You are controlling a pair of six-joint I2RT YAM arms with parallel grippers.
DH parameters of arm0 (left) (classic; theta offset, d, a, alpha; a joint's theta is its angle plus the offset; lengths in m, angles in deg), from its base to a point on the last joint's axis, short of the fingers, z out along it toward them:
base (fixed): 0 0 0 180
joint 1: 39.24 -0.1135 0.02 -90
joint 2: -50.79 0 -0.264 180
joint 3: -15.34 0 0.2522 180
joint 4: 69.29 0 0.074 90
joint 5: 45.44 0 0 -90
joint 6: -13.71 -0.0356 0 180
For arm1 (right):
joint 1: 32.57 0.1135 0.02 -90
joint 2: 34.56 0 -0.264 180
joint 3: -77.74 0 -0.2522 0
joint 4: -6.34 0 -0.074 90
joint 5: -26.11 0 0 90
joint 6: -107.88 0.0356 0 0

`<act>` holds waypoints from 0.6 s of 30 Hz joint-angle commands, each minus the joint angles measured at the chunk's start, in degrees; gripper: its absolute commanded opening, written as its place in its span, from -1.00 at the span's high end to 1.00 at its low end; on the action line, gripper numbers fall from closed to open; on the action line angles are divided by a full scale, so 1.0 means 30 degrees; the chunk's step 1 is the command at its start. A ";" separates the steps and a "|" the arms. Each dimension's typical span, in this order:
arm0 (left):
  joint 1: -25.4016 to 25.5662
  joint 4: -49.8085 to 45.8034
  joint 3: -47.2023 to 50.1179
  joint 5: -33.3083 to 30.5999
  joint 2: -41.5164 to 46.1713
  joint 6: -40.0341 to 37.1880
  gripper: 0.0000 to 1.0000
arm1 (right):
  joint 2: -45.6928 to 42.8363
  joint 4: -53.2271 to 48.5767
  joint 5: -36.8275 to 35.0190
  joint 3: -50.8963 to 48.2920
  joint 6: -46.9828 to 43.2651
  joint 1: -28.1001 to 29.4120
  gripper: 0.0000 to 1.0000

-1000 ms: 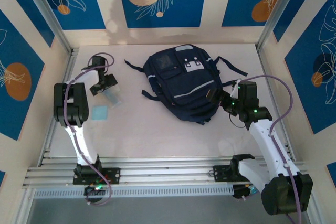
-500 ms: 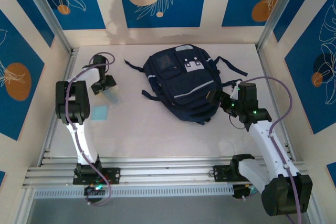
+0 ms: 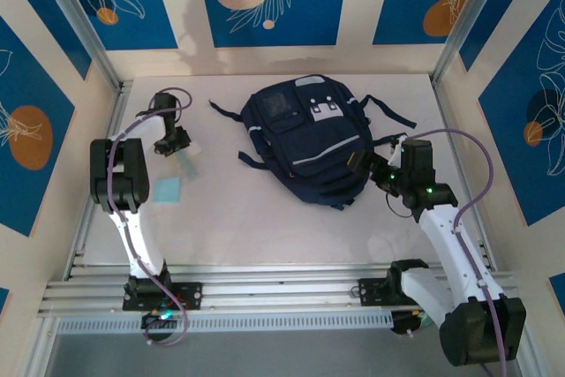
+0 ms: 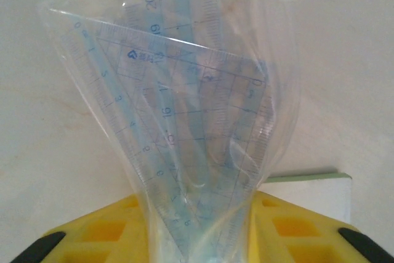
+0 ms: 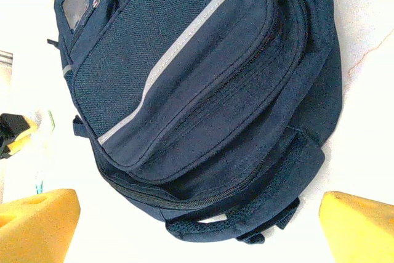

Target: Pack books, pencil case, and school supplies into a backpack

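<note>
The left hand (image 4: 197,217) is pinching the bottom end of a clear plastic bag (image 4: 271,90) between its yellow fingers (image 4: 98,232). Its own camera is looking right at the bag and showing what is inside: see-through blue rulers (image 4: 178,121) with little numbers, one of them a triangle. From above, this hand is sitting at the far left of the white table (image 3: 265,218), and the rulers are too small to make out there.

The view from above is showing a small light-blue square pad (image 3: 167,189) lying flat on the table near the left arm, apart from the hand.

The big navy-blue cloth backpack (image 3: 309,143) is lying flat in the middle of the table, front side up. The right hand (image 3: 372,163) is waiting just beside its right edge. That hand's camera is showing its two yellow fingers (image 5: 37,220) standing far apart with nothing between them, and the backpack's pale grey stripe and zips up close.
</note>
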State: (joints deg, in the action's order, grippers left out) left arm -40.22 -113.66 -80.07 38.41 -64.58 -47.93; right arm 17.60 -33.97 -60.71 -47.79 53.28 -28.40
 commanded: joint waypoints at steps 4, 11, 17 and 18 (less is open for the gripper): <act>-0.0172 -0.0259 0.0087 0.1673 0.1436 -0.0053 0.31 | -0.0289 0.0238 0.0213 0.0038 0.0066 0.0018 -0.99; -0.0123 0.0008 0.0448 0.3136 0.2781 0.0176 0.46 | -0.0269 0.0706 0.0806 -0.0092 0.0227 0.0068 -0.99; 0.1084 0.1887 0.2104 0.5913 0.5021 0.2071 0.42 | 0.0118 0.2913 0.3129 -0.0446 0.0421 0.1068 -0.99; 0.1463 0.2450 0.2482 0.6269 0.5381 0.2532 0.42 | 0.0268 0.3430 0.3429 -0.0515 0.0568 0.1345 -0.99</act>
State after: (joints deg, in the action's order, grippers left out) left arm -38.58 -110.80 -74.89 51.00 -52.37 -44.50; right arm 17.87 -28.68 -55.56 -48.29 54.11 -26.13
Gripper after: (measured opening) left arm 0.290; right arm 0.996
